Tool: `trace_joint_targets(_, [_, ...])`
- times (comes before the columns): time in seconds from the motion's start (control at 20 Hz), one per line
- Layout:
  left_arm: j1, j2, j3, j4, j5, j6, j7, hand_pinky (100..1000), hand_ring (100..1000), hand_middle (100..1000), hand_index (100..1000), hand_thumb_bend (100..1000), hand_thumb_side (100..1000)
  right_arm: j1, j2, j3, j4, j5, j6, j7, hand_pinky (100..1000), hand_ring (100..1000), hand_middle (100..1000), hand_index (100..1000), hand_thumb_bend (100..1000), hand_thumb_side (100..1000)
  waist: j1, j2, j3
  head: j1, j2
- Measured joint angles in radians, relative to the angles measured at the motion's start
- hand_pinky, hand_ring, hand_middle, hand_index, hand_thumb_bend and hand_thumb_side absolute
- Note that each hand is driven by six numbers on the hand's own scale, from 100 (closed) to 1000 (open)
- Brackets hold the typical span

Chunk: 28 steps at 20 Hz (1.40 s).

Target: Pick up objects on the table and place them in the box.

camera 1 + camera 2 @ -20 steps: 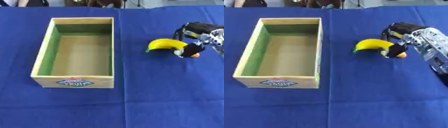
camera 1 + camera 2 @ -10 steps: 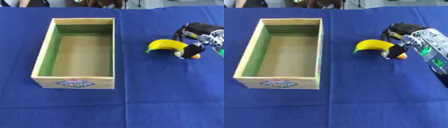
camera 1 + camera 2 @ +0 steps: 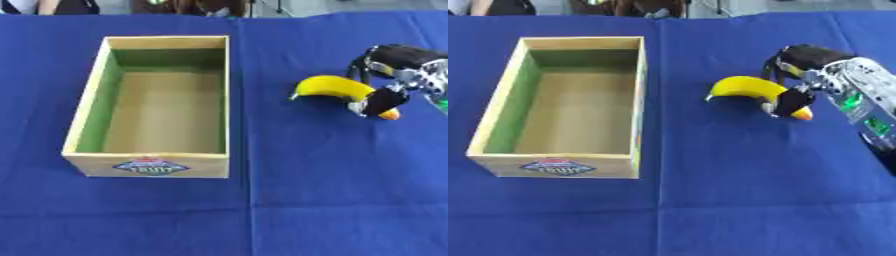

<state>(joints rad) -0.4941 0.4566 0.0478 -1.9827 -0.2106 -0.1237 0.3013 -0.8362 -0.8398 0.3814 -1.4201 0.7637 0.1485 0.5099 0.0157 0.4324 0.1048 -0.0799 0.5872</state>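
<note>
- Now the right hand (image 3: 798,82) is seen at the right side of the table, its dark fingers (image 3: 791,102) curled down around the near end of a banana (image 3: 745,87).
- Behind the hand, a silver wrist section (image 3: 859,95) with small green lights is shown running off toward the right edge.
- The banana is held by its right end, while its yellow body is stretched leftward, and its left tip is seen low over the cloth; whether that tip touches cannot be told.
- A small orange spot (image 3: 802,115) is visible just beside the fingertips.
- The blue cloth (image 3: 710,200) is spread over the whole table, with creases crossing it.
- To the left of the banana, well apart, a wooden box (image 3: 227,100) is set, open at the top, with a green inner wall and a printed label (image 3: 150,166) on its near side.
- No left hand is shown in either view.
</note>
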Motion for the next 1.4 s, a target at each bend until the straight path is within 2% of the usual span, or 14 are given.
trace_joint_targets(0.9, [0.000,0.000,0.000,0.000,0.000,0.001,-0.001,659,807,907,1000,100,1000,0.001,-0.001,-0.006,-0.044,-0.021,0.030,-0.027,807,808,403,481,100,344,0.000,-0.013,-0.008,0.008,0.000])
trace_joint_targets(1.4, [0.000,0.000,0.000,0.000,0.001,0.003,-0.002,660,808,907,1000,100,1000,0.001,-0.011,-0.006,-0.086,-0.031,0.040,-0.022,803,803,393,467,100,341,-0.005,-0.045,-0.011,0.011,0.001])
